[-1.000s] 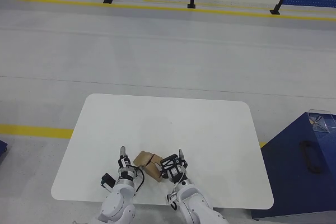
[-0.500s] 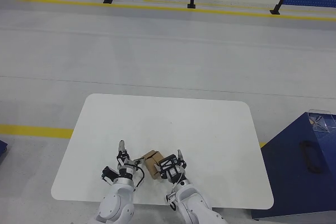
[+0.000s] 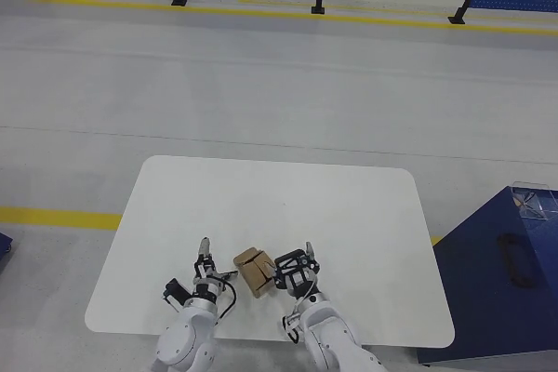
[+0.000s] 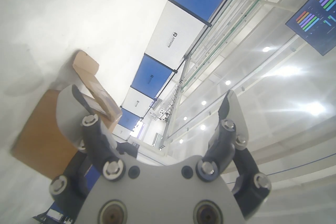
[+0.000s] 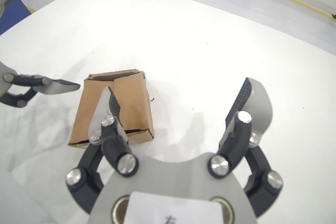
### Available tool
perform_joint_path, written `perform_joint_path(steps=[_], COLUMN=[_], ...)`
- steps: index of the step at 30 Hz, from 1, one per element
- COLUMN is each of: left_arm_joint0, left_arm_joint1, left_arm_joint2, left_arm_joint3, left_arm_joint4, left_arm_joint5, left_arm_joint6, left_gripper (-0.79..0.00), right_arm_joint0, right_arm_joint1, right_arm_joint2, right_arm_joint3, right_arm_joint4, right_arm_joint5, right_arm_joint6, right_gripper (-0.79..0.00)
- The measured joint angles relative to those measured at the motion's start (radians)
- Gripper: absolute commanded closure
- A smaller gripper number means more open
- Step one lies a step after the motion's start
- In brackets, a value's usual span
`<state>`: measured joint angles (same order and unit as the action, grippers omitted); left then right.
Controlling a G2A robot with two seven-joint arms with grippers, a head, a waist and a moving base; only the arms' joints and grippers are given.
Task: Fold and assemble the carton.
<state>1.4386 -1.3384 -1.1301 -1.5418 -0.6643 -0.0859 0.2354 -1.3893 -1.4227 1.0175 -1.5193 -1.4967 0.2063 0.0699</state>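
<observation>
- My left gripper (image 3: 216, 260) sits left of centre in the lower part of the top view. Its fingers are spread wide with nothing between them. My left wrist camera shows one finger (image 4: 67, 109) right beside the brown carton (image 4: 39, 135); I cannot tell whether they touch.
- The carton lies flat on the white desk (image 3: 353, 205), at lower centre of the top view, between my two grippers and near the desk's lower edge. From above it is just a small brown block. My right wrist camera adds two flaps folded over its upper face, meeting along a seam, with dark gaps at the ends.
- My right gripper (image 3: 296, 256) is just right of the carton, fingers apart and empty. Its wrist camera shows one finger over the carton and the other over bare desk.
</observation>
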Motion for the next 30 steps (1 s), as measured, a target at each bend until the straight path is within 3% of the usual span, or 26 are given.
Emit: perform_joint_path(steps=[5,9,25,30], left_arm_joint0=[0.036,0.025,-0.205,-0.225], left_arm_joint1=[-0.001,-0.008,-0.09,-0.11], left_arm_joint2=[0.024,0.061,0.272,0.305], left_arm_joint3=[-0.023,-0.007,0.187,0.217], left_arm_joint4=[0.036,0.076,0.196,0.214], left_arm_joint5=[0.042,0.049,0.053,0.024], left_arm_joint6=[-0.039,-0.053,0.004,0.014], left_gripper=[-0.785,-0.785,-0.785,-0.785], right_arm_joint0=[-0.026,-0.033,-0.056,-0.056], right_arm_joint1=[0.011,0.012,0.012,0.012], right_arm_joint2=[0.067,0.09,0.116,0.115], right_arm_joint3=[-0.039,-0.051,-0.058,-0.058], right_arm_joint4=[0.006,0.012,0.005,0.005], right_arm_joint5=[0.002,0.003,0.019,0.019], right_arm_joint6=[0.012,0.011,0.012,0.012], right_gripper=[-0.785,-0.785,-0.785,-0.785])
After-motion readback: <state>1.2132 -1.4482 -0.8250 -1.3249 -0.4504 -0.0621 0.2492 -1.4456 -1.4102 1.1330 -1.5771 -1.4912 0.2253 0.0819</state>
